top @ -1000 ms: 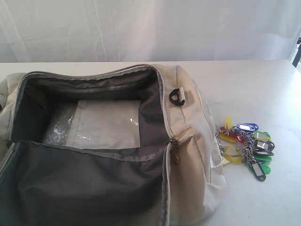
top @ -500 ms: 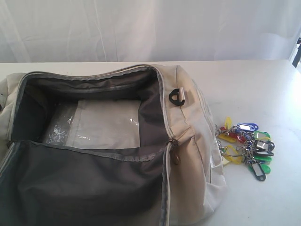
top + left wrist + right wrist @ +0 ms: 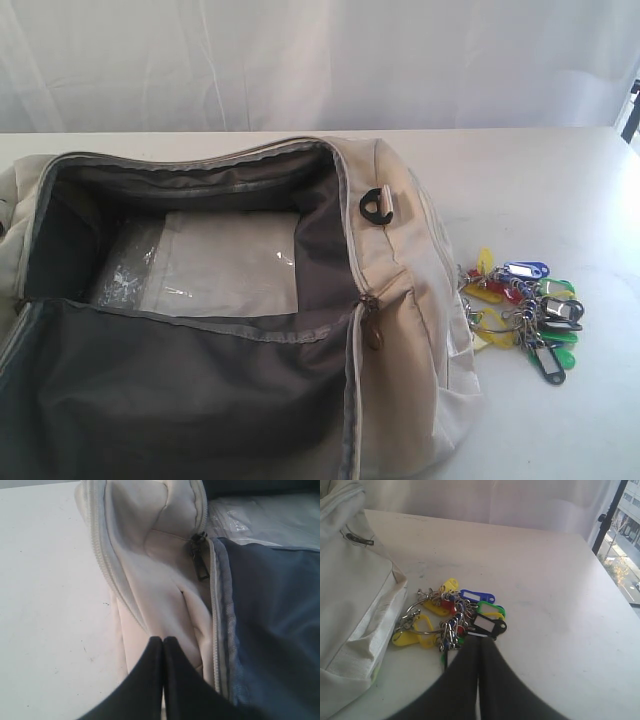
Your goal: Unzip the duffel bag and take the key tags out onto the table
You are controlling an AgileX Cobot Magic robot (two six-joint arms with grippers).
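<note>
Hovering over key tags (image 3: 451, 614), right gripper (image 3: 479, 644) is pressed together (left gripper (image 3: 163, 641) likewise, over duffel bag (image 3: 160, 590)).

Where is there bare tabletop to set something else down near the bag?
Bare table runs behind the duffel bag and the key tags, out to the right edge. A smaller patch lies nearer the camera than the tags. Crowded: the narrow strip between the bag's end and the tags, which lie right beside it.

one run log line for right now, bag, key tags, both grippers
bag: unzipped, open | key tags: on table beside bag | left gripper: shut | right gripper: shut | task: looks done
</note>
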